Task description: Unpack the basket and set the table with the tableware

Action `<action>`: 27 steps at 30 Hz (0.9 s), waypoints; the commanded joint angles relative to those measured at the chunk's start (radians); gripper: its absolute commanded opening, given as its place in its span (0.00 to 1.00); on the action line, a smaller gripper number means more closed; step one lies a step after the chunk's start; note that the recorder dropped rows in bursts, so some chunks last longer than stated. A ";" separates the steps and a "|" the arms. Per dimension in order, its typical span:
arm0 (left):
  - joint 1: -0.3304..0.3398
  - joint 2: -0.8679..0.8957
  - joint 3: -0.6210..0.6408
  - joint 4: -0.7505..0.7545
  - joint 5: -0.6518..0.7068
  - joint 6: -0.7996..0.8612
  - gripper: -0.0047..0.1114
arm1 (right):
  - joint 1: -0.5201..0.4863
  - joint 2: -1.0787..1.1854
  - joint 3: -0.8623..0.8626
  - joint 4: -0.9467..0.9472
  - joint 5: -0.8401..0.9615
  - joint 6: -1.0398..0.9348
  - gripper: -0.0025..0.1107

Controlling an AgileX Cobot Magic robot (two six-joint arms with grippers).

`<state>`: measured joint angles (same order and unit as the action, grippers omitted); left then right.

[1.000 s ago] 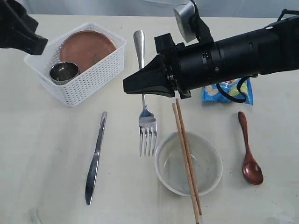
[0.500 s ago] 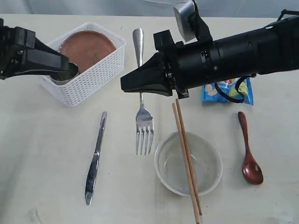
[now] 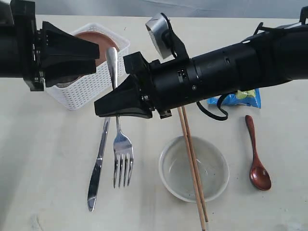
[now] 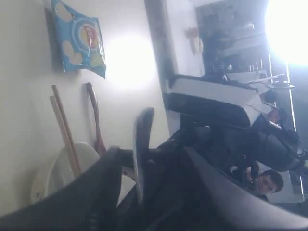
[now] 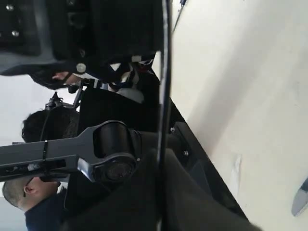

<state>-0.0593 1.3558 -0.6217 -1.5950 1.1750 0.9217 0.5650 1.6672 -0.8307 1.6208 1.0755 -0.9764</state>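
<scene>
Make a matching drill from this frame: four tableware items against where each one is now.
Items:
1. fork
2. chopsticks
3. plate
4. wooden spoon

Places:
A. inside the basket
B. lying across the bowl
C. clamped in the right gripper
D. flat on the table, apart from the bowl

Pairs: 1-C, 2-B, 3-A, 4-D

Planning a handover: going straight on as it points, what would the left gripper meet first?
Likely the fork, held by the right gripper just ahead of the left gripper; depth unclear.
</scene>
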 commanded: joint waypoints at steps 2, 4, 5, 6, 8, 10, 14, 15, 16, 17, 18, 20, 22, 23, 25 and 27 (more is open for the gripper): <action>0.003 0.006 0.014 -0.053 -0.019 0.054 0.37 | 0.000 0.003 -0.005 0.070 0.007 -0.015 0.02; 0.003 0.006 0.014 -0.057 -0.023 0.061 0.37 | 0.000 0.003 -0.005 0.070 0.007 -0.015 0.02; 0.003 0.006 0.014 -0.058 -0.023 0.069 0.37 | 0.000 0.003 -0.005 0.070 0.007 -0.015 0.02; 0.003 0.006 0.014 -0.058 -0.023 0.077 0.37 | 0.000 0.003 -0.005 0.070 0.007 -0.015 0.02; 0.003 0.006 0.014 -0.058 -0.023 0.096 0.37 | 0.000 0.003 -0.005 0.070 0.007 -0.015 0.02; 0.003 0.006 0.014 -0.058 -0.029 0.111 0.37 | 0.000 0.003 -0.005 0.070 0.007 -0.015 0.02; -0.010 0.006 0.014 -0.067 -0.054 0.111 0.37 | 0.000 0.003 -0.005 0.070 0.007 -0.017 0.02; -0.019 0.006 0.014 -0.067 -0.062 0.114 0.37 | 0.000 0.003 -0.005 0.070 0.007 -0.017 0.02; -0.035 0.006 0.014 -0.069 -0.075 0.117 0.37 | 0.000 0.003 -0.005 0.070 0.007 -0.017 0.02; -0.054 0.006 0.014 -0.071 -0.093 0.121 0.37 | 0.000 0.003 -0.005 0.070 0.005 -0.019 0.02; -0.071 0.006 0.014 -0.078 -0.110 0.125 0.37 | 0.000 0.003 -0.005 0.070 0.004 -0.022 0.02; -0.107 0.006 0.014 -0.116 -0.151 0.130 0.37 | 0.000 0.003 -0.005 0.070 0.004 -0.022 0.02; -0.138 0.006 0.014 -0.149 -0.175 0.148 0.37 | 0.000 0.003 -0.005 0.070 0.004 -0.022 0.02; -0.150 0.006 0.014 -0.149 -0.186 0.148 0.37 | 0.000 0.003 -0.005 0.070 0.004 -0.022 0.02; -0.170 0.006 0.014 -0.149 -0.199 0.164 0.37 | 0.000 0.003 -0.005 0.070 0.004 -0.022 0.02; -0.192 0.006 0.014 -0.149 -0.218 0.166 0.37 | 0.000 0.003 -0.005 0.070 0.004 -0.022 0.02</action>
<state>-0.2251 1.3614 -0.6124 -1.7227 0.9824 1.0727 0.5650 1.6672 -0.8307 1.6792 1.0755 -0.9867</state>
